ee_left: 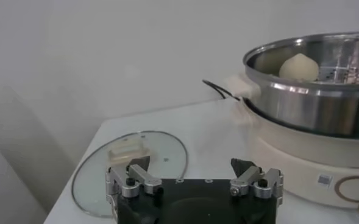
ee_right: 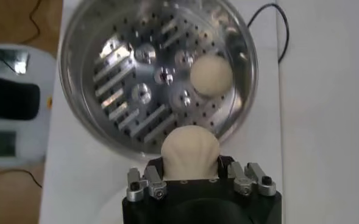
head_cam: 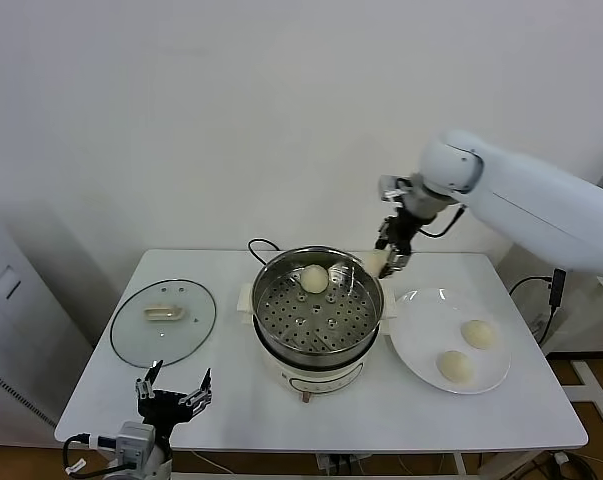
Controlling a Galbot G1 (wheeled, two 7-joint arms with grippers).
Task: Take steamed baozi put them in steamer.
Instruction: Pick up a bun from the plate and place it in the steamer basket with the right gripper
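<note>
Hanging just past the far right rim of the steamer (head_cam: 318, 308), the right claw (head_cam: 389, 258) pinches a steamed baozi (head_cam: 375, 262) between its fingers, the bun held up off the tabletop (head_cam: 501, 415) at about rim height. From the head view, a second baozi (head_cam: 314, 279) already sits inside the shiny basket, toward its far side on the perforated bottom. Two more baozi, one farther (head_cam: 478, 334) and one nearer (head_cam: 455, 367), lie apart from each other on a white plate (head_cam: 413, 340) just to the right of the pot. A glass lid (head_cam: 163, 321) with a cream handle lies flat on the left part of the tabletop. The left claw (head_cam: 172, 390) waits low at the near left edge, its fingers spread and holding nothing.

Over in the left wrist view, the left claw (ee_left: 194, 176) shows both fingers wide apart with only air between them. Beyond it lies the glass lid (ee_left: 130, 167), and the steamer (ee_left: 313, 100) stands on its white base with one baozi (ee_left: 298, 67) peeping over the rim.

Down the right wrist view, the right claw (ee_right: 190, 173) clamps the cream bun (ee_right: 190, 152) on both sides, the bun sitting over the steamer's (ee_right: 100, 97) rim edge. The other baozi (ee_right: 211, 75) rests within the basket near the wall.
</note>
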